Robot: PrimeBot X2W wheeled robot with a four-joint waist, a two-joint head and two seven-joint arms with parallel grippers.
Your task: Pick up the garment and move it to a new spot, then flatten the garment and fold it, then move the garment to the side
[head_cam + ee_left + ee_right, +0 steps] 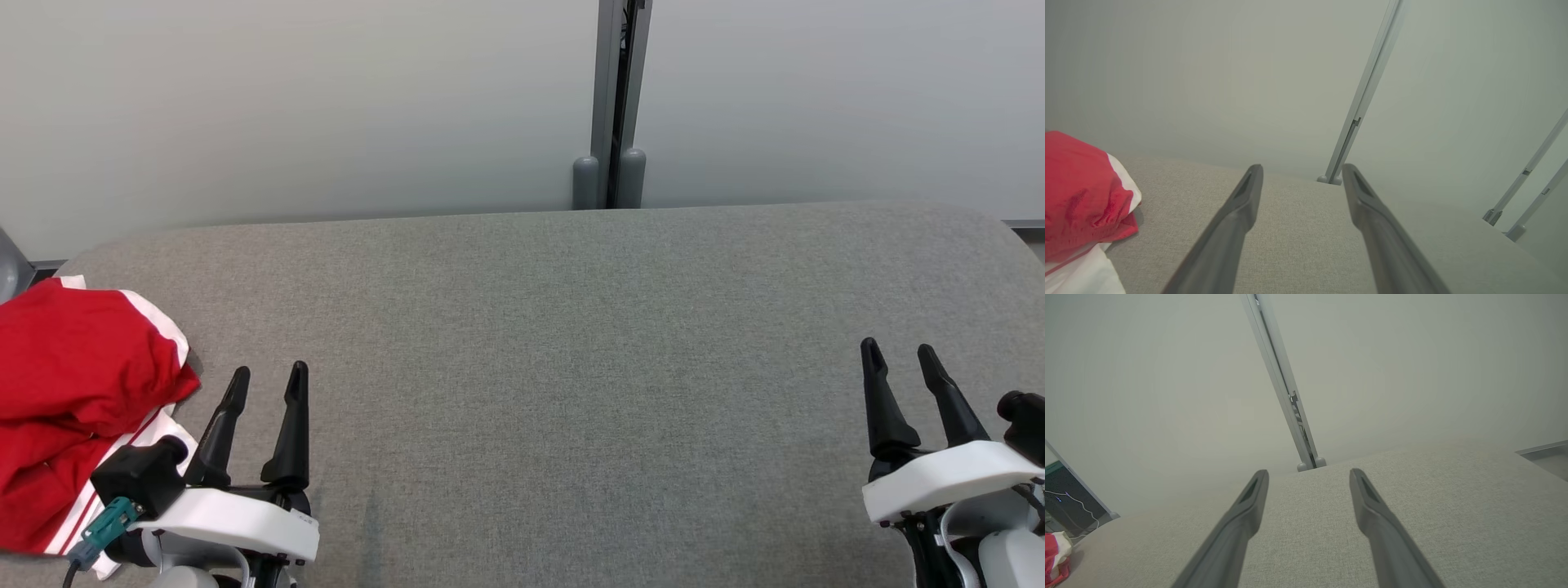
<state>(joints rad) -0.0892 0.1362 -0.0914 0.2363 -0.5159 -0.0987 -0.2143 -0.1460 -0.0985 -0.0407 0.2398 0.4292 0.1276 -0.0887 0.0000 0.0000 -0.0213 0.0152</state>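
Head view, entry one: your red garment with white stripe trim (73, 384) lies bunched at the far left end of the grey fabric-covered worktop (571, 367), part of it running off the picture's left edge. It looks rumpled, not flat or squarely folded, so you should judge the job as barely begun. Lifting, shifting to a fresh spot, flattening, folding and setting aside all seem to be left. Bear in mind that a loosely folded bundle parked aside would look similar; the pictures do not settle it.

Entry two: left pincer (270, 369), lower left, both dark fingers spread apart and empty, pointing up the worktop, just beside the garment's right edge. Its white wrist housing (237, 518) overlaps the white hem in the picture; contact is not certain. Left wrist view puts the garment (1077, 196) off to the left of the fingers, not between them.

Entry three: right pincer (898, 346), lower right, fingers likewise parted, holding nothing, well apart from the garment, over bare worktop.
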